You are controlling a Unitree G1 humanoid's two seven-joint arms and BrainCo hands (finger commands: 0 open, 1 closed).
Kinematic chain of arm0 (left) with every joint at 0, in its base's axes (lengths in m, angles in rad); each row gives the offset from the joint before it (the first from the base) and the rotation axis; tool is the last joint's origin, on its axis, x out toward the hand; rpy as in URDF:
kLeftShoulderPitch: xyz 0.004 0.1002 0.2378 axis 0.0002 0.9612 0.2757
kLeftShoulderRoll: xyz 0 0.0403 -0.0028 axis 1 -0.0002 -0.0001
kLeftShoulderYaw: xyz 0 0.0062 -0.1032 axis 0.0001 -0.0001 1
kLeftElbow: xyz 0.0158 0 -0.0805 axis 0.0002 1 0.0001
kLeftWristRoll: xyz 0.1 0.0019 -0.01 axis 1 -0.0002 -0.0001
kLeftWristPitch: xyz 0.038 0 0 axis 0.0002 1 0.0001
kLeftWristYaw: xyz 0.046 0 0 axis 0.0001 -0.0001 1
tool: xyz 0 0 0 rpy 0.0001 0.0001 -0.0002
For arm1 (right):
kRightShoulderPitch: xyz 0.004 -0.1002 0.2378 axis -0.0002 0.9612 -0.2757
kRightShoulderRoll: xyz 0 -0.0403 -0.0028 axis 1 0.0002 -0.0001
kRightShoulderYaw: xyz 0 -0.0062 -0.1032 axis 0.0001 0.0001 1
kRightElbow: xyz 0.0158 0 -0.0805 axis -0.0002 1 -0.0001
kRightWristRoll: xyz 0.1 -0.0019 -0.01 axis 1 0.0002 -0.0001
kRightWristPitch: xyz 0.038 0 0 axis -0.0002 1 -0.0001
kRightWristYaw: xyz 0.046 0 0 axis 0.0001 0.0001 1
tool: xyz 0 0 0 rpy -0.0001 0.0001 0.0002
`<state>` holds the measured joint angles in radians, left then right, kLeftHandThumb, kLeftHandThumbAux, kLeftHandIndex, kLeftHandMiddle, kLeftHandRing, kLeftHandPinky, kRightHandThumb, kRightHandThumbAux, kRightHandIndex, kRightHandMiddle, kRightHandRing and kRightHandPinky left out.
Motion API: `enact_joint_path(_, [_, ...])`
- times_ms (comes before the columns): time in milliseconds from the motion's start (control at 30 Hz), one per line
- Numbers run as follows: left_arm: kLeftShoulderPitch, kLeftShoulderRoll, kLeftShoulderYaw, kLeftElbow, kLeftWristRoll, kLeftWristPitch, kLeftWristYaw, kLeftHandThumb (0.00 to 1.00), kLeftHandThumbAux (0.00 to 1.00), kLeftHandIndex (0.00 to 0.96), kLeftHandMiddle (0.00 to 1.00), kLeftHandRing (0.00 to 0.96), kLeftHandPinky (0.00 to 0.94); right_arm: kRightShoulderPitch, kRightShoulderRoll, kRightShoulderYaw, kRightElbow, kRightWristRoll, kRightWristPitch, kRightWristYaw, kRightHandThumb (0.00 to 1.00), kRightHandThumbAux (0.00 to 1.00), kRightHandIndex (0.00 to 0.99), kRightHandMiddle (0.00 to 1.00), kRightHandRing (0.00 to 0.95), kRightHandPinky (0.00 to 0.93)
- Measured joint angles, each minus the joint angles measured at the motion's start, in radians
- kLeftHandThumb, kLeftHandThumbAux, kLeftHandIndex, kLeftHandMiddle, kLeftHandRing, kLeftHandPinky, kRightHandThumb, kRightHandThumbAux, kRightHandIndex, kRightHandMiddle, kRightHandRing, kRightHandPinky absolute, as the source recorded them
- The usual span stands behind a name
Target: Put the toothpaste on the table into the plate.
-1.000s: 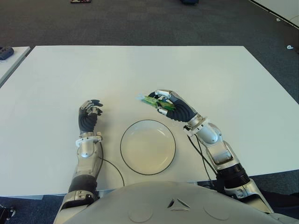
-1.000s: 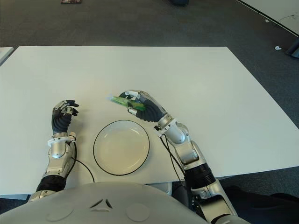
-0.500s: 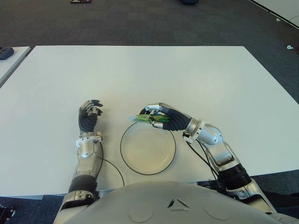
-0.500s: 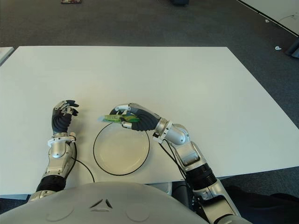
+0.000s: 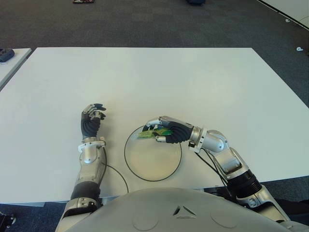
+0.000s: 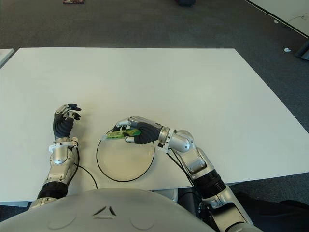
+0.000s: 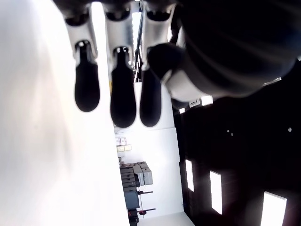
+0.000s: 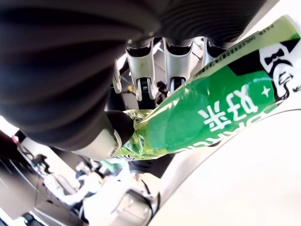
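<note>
We see the right robot hand (image 5: 166, 132) reaching in from the right over the far part of the plate (image 5: 170, 166), its fingers (image 8: 141, 75) and thumb pinching the green toothpaste (image 5: 150, 133) tube. The tube lies roughly level, one end sticking out to the left past the fingers, above the plate's far-left area — it does not touch the plate. In the right wrist view the tube (image 8: 221, 108) crosses under the fingers, with the white plate (image 8: 244, 188) close below it.

The left robot hand (image 5: 91, 122) shows just left of the plate on the white surface (image 5: 145, 77), apart from the rim — its fingers (image 7: 123, 94) are held loosely together, slightly bent, and hold nothing. A thin black cable (image 5: 116, 172) curves beside the plate's near-left edge.
</note>
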<state>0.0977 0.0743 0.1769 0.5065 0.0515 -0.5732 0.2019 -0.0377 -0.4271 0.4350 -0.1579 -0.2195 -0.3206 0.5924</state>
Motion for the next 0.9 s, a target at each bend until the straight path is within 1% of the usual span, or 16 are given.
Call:
enact_joint_path(133, [0.0,0.0,0.0,0.0,-0.002,0.0,0.0,0.834,0.679,0.408,0.488,0.6,0.574,-0.003,-0.011,0.006,-0.002,-0.044,0.0,0.003,0.715,0.713,0.437,0.828,0.833,0.822])
enact_joint_path(167, [0.0,0.0,0.0,0.0,-0.002,0.0,0.0,0.834,0.679,0.409,0.488,0.599,0.573,-0.005,-0.014,0.009,-0.003,-0.056,0.0,0.003,0.709,0.714,0.433,0.806,0.81,0.792])
enact_joint_path(300, [0.0,0.0,0.001,0.0,-0.007,-0.001,-0.001,0.834,0.679,0.41,0.487,0.597,0.572,-0.007,-0.022,0.019,-0.017,-0.114,0.016,0.004,0.7,0.713,0.426,0.749,0.756,0.729])
enact_joint_path(333, [0.0,0.0,0.001,0.001,-0.009,-0.001,-0.001,0.834,0.679,0.41,0.487,0.597,0.572,-0.007,-0.023,0.02,-0.021,-0.128,0.022,0.004,0.633,0.635,0.376,0.692,0.706,0.672])
enact_joint_path(367, [0.0,0.0,0.001,0.001,-0.011,-0.001,-0.001,0.834,0.679,0.41,0.487,0.596,0.572,-0.007,-0.024,0.02,-0.027,-0.14,0.029,0.004,0.589,0.586,0.343,0.655,0.674,0.634])
enact_joint_path(400, [0.0,0.0,0.001,0.001,-0.013,-0.002,-0.001,0.834,0.679,0.41,0.487,0.596,0.572,-0.007,-0.024,0.02,-0.033,-0.153,0.039,0.004,0.573,0.568,0.331,0.641,0.663,0.62])
enact_joint_path(433, [0.0,0.0,0.001,0.001,-0.013,-0.002,-0.001,0.834,0.679,0.409,0.488,0.597,0.573,-0.007,-0.024,0.02,-0.038,-0.163,0.046,0.004,0.549,0.522,0.275,0.533,0.559,0.537])
enact_joint_path(500, [0.0,0.0,0.0,0.001,-0.014,-0.002,-0.001,0.834,0.679,0.409,0.488,0.599,0.575,-0.007,-0.024,0.02,-0.049,-0.182,0.061,0.004,0.529,0.478,0.21,0.406,0.433,0.433])
enact_joint_path(533, [0.0,0.0,0.0,0.001,-0.014,-0.002,-0.001,0.834,0.679,0.41,0.489,0.601,0.576,-0.007,-0.024,0.021,-0.054,-0.193,0.068,0.004,0.523,0.456,0.168,0.321,0.348,0.359])
enact_joint_path(600, [0.0,0.0,0.0,0.001,-0.014,-0.002,-0.001,0.834,0.678,0.41,0.489,0.602,0.578,-0.007,-0.024,0.024,-0.063,-0.213,0.078,0.004,0.519,0.436,0.124,0.231,0.256,0.279])
enact_joint_path(633, [0.0,0.0,0.0,0.001,-0.014,-0.002,-0.001,0.834,0.678,0.41,0.491,0.604,0.581,-0.008,-0.023,0.025,-0.065,-0.221,0.078,0.003,0.513,0.422,0.082,0.164,0.176,0.192])
enact_joint_path(700, [0.001,0.0,0.0,0.0,-0.013,-0.002,-0.001,0.834,0.678,0.408,0.493,0.607,0.586,-0.008,-0.022,0.026,-0.065,-0.235,0.072,-0.008,0.503,0.402,0.035,0.077,0.08,0.086])
enact_joint_path(800, [0.001,0.0,0.0,0.001,-0.012,-0.003,-0.001,0.834,0.679,0.406,0.495,0.609,0.588,-0.01,-0.022,0.026,-0.062,-0.251,0.049,-0.033,0.492,0.367,0.014,0.031,0.032,0.035])
enact_joint_path(900, [0.001,0.0,0.0,0.001,-0.011,-0.008,-0.001,0.833,0.679,0.404,0.496,0.608,0.587,-0.011,-0.02,0.025,-0.059,-0.257,0.017,-0.065,0.482,0.279,0.003,0.008,0.008,0.009])
